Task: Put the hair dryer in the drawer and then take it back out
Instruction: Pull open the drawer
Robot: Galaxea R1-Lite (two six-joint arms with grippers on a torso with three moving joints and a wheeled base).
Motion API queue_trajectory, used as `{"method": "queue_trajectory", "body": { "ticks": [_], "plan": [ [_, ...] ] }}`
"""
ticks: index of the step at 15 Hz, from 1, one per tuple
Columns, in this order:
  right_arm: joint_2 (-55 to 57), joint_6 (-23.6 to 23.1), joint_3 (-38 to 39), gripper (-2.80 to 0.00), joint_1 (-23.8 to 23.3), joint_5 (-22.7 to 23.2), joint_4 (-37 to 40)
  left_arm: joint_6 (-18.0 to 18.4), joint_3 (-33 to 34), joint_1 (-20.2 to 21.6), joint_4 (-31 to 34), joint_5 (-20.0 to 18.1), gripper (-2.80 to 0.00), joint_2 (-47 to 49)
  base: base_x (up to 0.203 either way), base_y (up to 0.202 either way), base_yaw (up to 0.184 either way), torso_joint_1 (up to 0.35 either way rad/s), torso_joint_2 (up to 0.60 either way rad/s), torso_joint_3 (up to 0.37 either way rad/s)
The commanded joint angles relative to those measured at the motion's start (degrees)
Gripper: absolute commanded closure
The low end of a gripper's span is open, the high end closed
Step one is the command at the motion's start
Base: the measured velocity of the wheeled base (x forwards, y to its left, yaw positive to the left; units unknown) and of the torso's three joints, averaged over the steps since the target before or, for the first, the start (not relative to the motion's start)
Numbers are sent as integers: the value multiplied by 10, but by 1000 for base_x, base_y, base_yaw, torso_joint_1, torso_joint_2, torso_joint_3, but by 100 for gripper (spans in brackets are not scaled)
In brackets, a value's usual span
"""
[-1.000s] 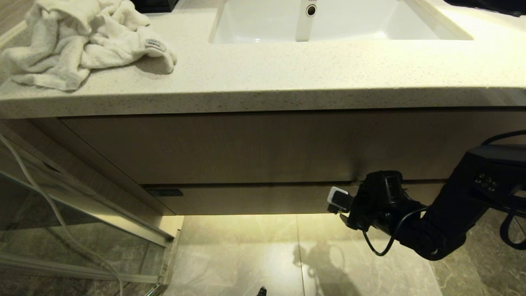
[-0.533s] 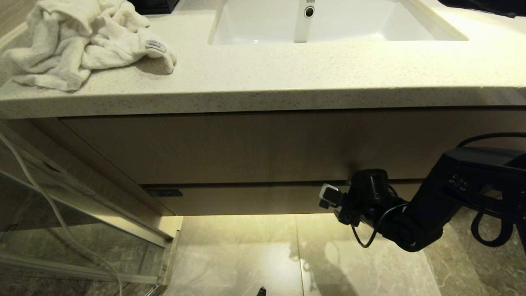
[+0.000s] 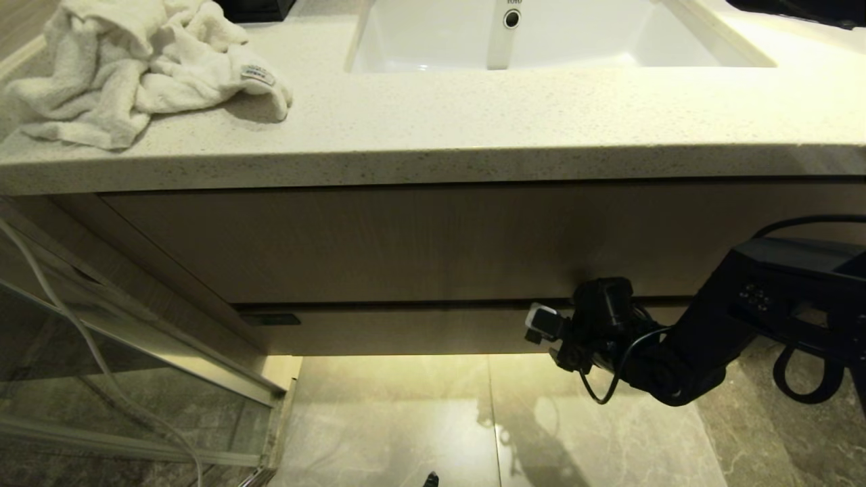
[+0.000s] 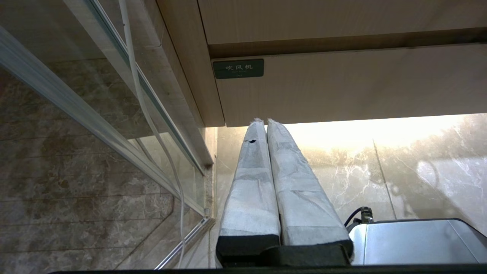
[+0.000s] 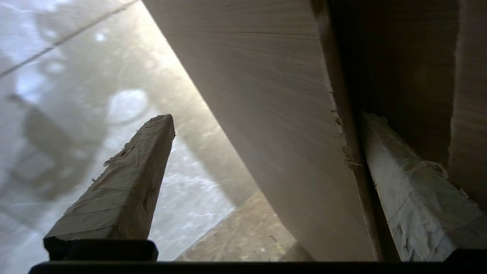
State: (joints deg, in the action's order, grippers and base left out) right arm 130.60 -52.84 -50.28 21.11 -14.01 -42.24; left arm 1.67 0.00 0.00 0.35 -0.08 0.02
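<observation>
so the drawer (image 3: pixel 419 329) is shut, sitting flush under the taller wood-grain panel (image 3: pixel 406 243), with its small dark label (image 3: pixel 270 318) at the front's left corner. the hair dryer isn't visible in any view, so can't say where it is, and nothing of the drawer's inside shows either.

the right end effector (image 5: pixel 262 152) is at the drawer front, right of centre, reaching in from the robot's right side. its fingers are spread wide: in the right wrist view one wrapped finger (image 5: pixel 121 182) hangs out in front over the marble floor (image 5: pixel 76 76), and the other finger (image 5: pixel 411 190) is tucked into the dark gap along the drawer's top edge, behind the front board. so the front board sits between the two fingers, but they aren't squeezed onto it, and it holds nothing else. can't tell if the inner finger actually touches the wood.

the left end effector (image 4: pixel 265 122) is low down near the floor, pointing forward and somewhat down towards the drawer's left corner by the label, its two wrapped fingers pressed together with nothing between them.

up top, the speckled table (image 3: pixel 473 128) carries a crumpled white towel (image 3: pixel 135 67) at its left end and a white sink (image 3: pixel 528 34) set into it further back. from what shows of the sink, there's only the drain hole, no faucet in view. a white cable (image 3: pixel 81 338) hangs down by the glass panel (image 3: pixel 101 379) on the left.
</observation>
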Motion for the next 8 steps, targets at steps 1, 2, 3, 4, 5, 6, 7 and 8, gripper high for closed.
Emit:
{"method": "queue_trajectory", "body": {
  "ticks": [1,2,3,4,5,6,7,8],
  "plan": [
    [-43,27,-2,-280,8,-1,94,0,1,0,0,0,0,1,0,0,0,0,0,0],
    [-58,43,-9,-280,12,0,145,0,1,0,0,0,0,1,0,0,0,0,0,0],
    [-71,64,-24,-280,17,0,191,0,1,0,0,0,0,1,0,0,0,0,0,0],
    [-82,92,-49,-280,23,0,267,0,1,0,0,0,0,1,0,0,0,0,0,0],
    [-93,124,-80,-280,30,1,348,0,1,0,0,0,0,1,0,0,0,0,0,0],
    [-106,161,-116,-280,38,4,437,0,0,0,0,0,0,0,0,0,0,0,0,0],
    [-120,199,-155,-280,47,13,525,0,1,0,0,0,0,0,0,0,0,0,0,0],
    [-135,233,-181,-280,57,23,603,0,1,0,0,0,0,0,0,0,0,0,0,0]
  ]
}}
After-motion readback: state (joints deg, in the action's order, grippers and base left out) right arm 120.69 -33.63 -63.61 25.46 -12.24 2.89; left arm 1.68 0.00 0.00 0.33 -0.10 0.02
